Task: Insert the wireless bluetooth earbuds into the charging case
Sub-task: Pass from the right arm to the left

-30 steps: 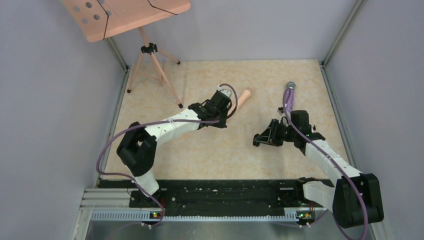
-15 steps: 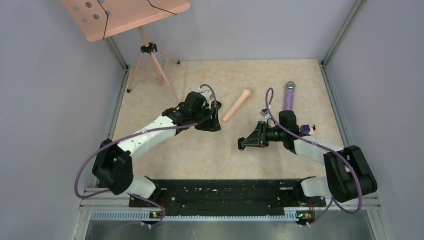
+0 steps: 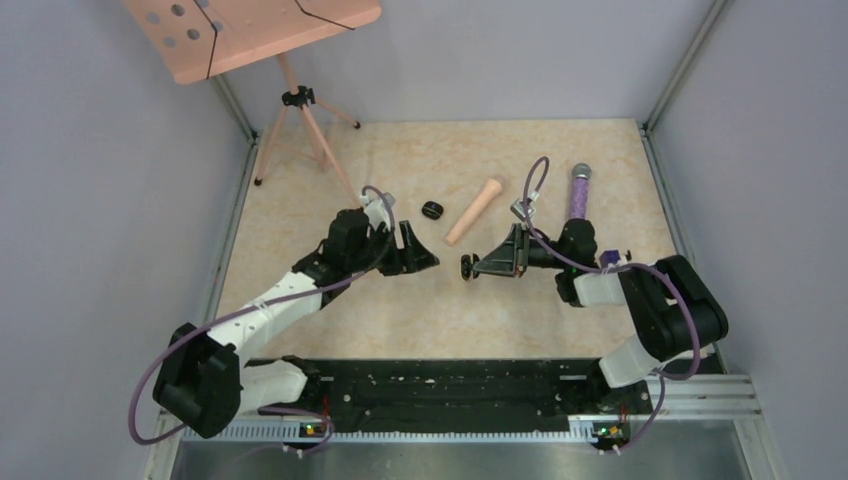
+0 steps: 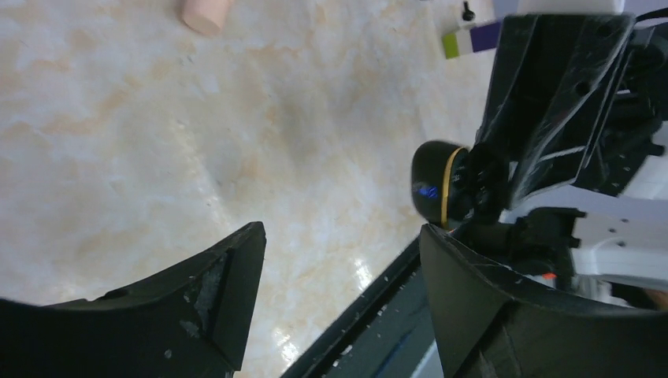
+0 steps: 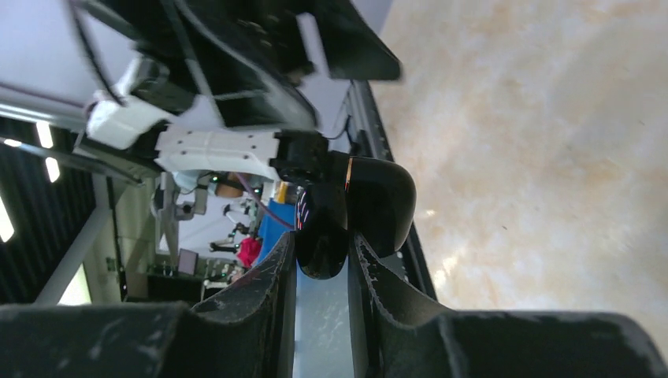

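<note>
Right claw (image 5: 323, 244): clenched on the charging case (image 5: 370, 205), midway between the two arms.
Left claw (image 4: 340, 236): spread wide, empty, facing the case.
Handling: probably light, glossy and slippery; pinch the lower shell, not the lid.
Earbuds: not made out. A small black lump (image 3: 432, 209) on the bench (image 3: 400, 310) may be one.
Room: open bench near both arms; pink peg (image 3: 474, 210) just beyond.

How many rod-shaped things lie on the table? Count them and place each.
2. The peach rod lies near the middle of the table; the purple rod lies to its right, just beyond the right arm. The arms may hide more.
</note>
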